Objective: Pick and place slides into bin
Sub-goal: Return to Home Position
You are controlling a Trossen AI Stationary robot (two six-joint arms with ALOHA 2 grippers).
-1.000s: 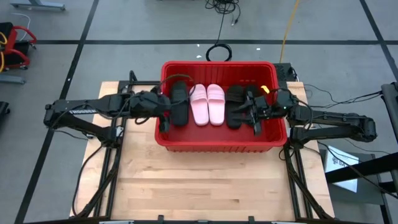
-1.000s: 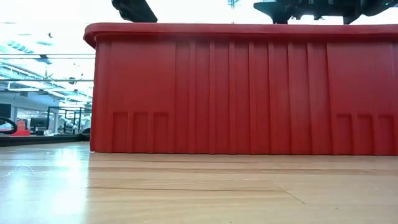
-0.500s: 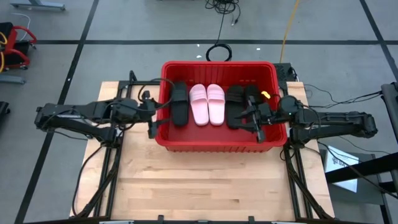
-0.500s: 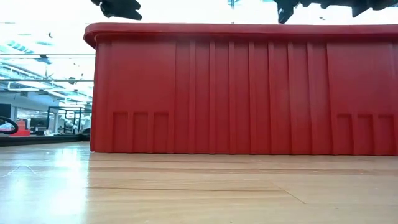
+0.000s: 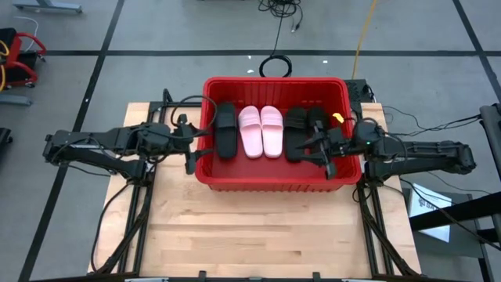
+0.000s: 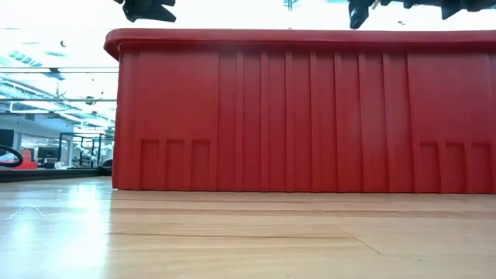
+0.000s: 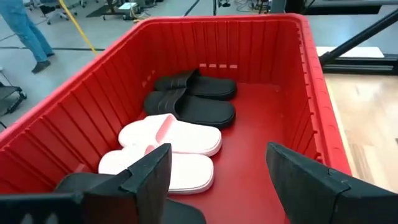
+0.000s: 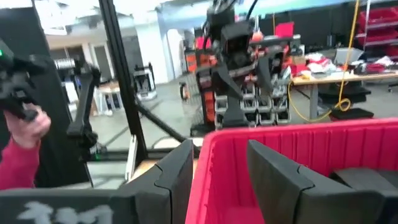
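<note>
Left gripper [image 7: 217,149]: fingers spread wide, nothing between them, hanging over the left end wall of the bin [image 5: 274,186] and above its rim; the low view shows it clear of the rim top. Right gripper [image 8: 219,149]: fingers apart too, nothing held, sitting above the bin's right end, with the red rim showing through the gap in its own wrist view. So both are empty and neither touches a sandal. Inside the bin the slides lie flat on the floor in a row: one black slide [image 5: 225,130] nearest the left wall, the pink pair [image 5: 250,131] side by side in the middle, and a black pair [image 5: 296,135] toward the right wall, partly under the right gripper. That makes five I can count for sure from above. The left wrist view shows one more dark shape low by the left wall, right under the fingers, but I cannot tell if that is the same black slide or another one beneath it. No slide shows on the table [image 5: 258,235] in front of the bin or beside it. Judgement: the picking and placing looks finished, as everything visible is in the bin. What is left is only for both arms to draw away from the bin to their rest pose, lifting clear of the rim.
</note>
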